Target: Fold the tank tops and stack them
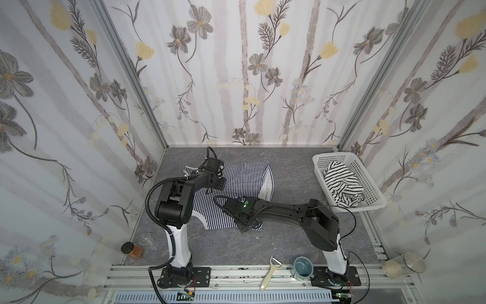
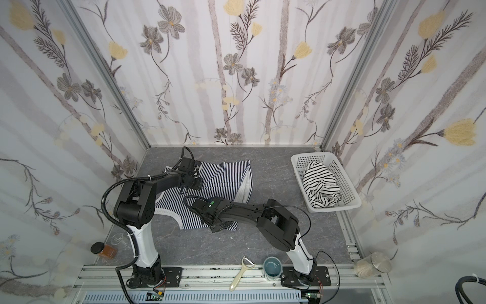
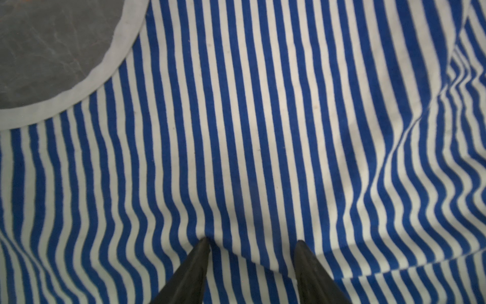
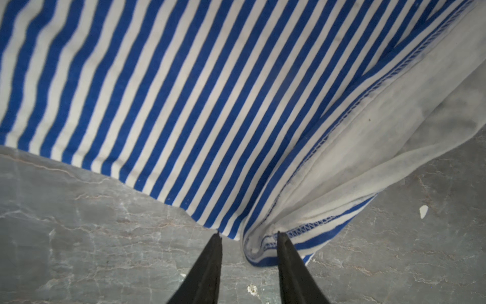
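Observation:
The finely navy-and-white striped tank top (image 1: 236, 179) (image 2: 218, 176) lies spread on the grey table in both top views. My left gripper (image 3: 252, 240) is open, its fingertips (image 3: 203, 243) pressing down on the striped cloth (image 3: 263, 131) near a white-trimmed armhole (image 3: 105, 71). My right gripper (image 4: 247, 234) is at the top's near right corner (image 1: 244, 226), open, with the bunched hem corner (image 4: 263, 250) lying between its fingers. The white tank top with wider black stripes (image 1: 342, 184) (image 2: 320, 184) lies crumpled in the basket.
The white perforated basket (image 1: 331, 158) stands at the right back of the table. An amber jar (image 1: 131, 250) lies at the front left. A peeler (image 1: 271, 273), a teal cup (image 1: 302, 268) and a glass jar (image 1: 402, 264) sit along the front rail.

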Controlling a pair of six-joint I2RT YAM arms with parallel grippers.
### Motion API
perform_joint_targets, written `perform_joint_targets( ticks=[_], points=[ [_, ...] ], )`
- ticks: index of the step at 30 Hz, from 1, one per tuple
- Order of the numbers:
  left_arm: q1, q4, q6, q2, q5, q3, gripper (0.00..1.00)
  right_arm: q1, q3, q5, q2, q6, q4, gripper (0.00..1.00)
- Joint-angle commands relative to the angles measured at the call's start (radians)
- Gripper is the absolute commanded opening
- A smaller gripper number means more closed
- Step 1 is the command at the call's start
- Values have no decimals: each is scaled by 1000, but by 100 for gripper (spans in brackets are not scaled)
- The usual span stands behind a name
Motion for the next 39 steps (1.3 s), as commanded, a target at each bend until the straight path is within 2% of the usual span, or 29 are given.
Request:
perform_joint_targets(
  ticks=[1, 2, 4, 5, 6, 20, 34, 37, 39],
  points=[
    [1, -24, -15, 1, 7, 6, 54, -7, -10, 7, 4, -1, 28, 32],
    [1, -24, -16, 2, 7, 7, 55, -9, -12, 10, 5, 0, 29, 29],
    [1, -24, -17, 1, 9, 6, 54, -12, -18, 15, 0, 2, 28, 10],
    [1, -24, -18, 1, 9, 7, 54, -13, -24, 18, -5, 7, 26, 3],
    [1, -23, -18, 1, 9, 7, 55, -15, -33, 22, -14, 13, 27, 0],
    [3, -23, -13, 7, -14, 9, 54, -22, -270, 10, -212, 102, 59, 0],
    [2, -23, -11, 4, -25, 6, 55, -49, -472, -20, -339, 167, 124, 0],
    [3, -24, -10, 1, -20, 0, 54, -56, -503, -19, -361, 172, 119, 13],
    [3, -24, -10, 0, -19, -1, 54, -65, -518, -5, -380, 179, 108, 15]
  ],
)
